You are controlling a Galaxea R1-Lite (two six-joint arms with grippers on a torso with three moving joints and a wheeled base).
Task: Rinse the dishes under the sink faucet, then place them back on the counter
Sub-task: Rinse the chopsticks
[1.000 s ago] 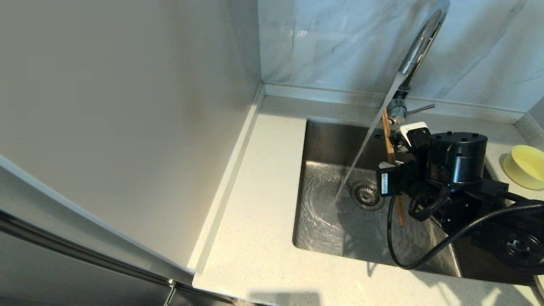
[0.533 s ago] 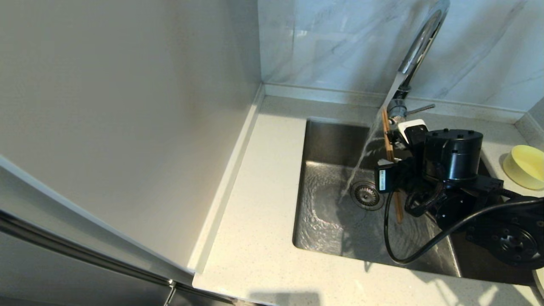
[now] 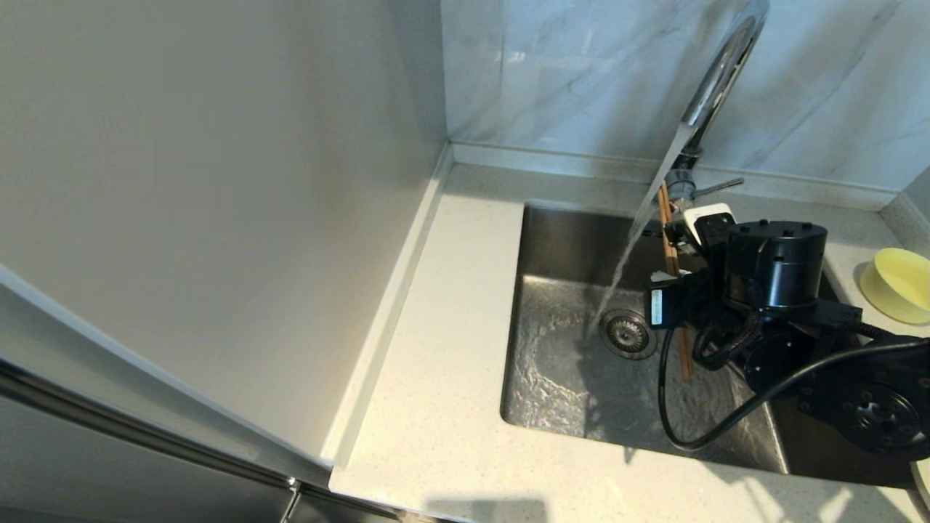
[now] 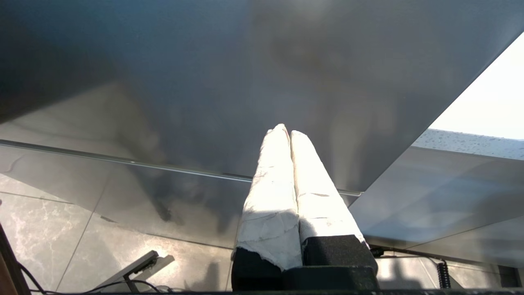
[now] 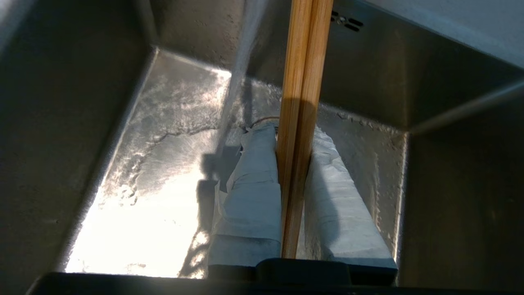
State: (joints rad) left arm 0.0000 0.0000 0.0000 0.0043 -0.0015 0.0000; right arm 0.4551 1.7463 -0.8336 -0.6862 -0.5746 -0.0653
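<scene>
Head view: a square steel sink (image 3: 559,378) is set into a pale speckled counter (image 3: 436,407), with grey-veined wall tiles (image 3: 567,73) behind it; a chrome faucet (image 3: 716,73) arches over the back of the basin, and a stream of water (image 3: 625,261) slants down from it to land just left of the round drain strainer (image 3: 626,334); the right gripper (image 3: 672,258) reaches in from the right over the basin, holding a pair of brown chopsticks (image 3: 672,247) roughly upright, their shafts just right of the stream; a pale yellow bowl (image 3: 897,285) sits on the counter at the far right, right beside the sink.

Left wrist view: the left gripper (image 4: 286,135) is away from the sink, facing a plain grey panel (image 4: 204,82); its two white-wrapped fingers (image 4: 270,196) are pressed together and hold nothing.

Right wrist view: the white-wrapped fingers (image 5: 249,196) clamp the chopsticks (image 5: 303,82) between them, the two sticks lying side by side and touching; the wet basin floor lies beyond, with the water falling just beside the sticks; two overflow slots (image 5: 346,20) show in the far wall.
</scene>
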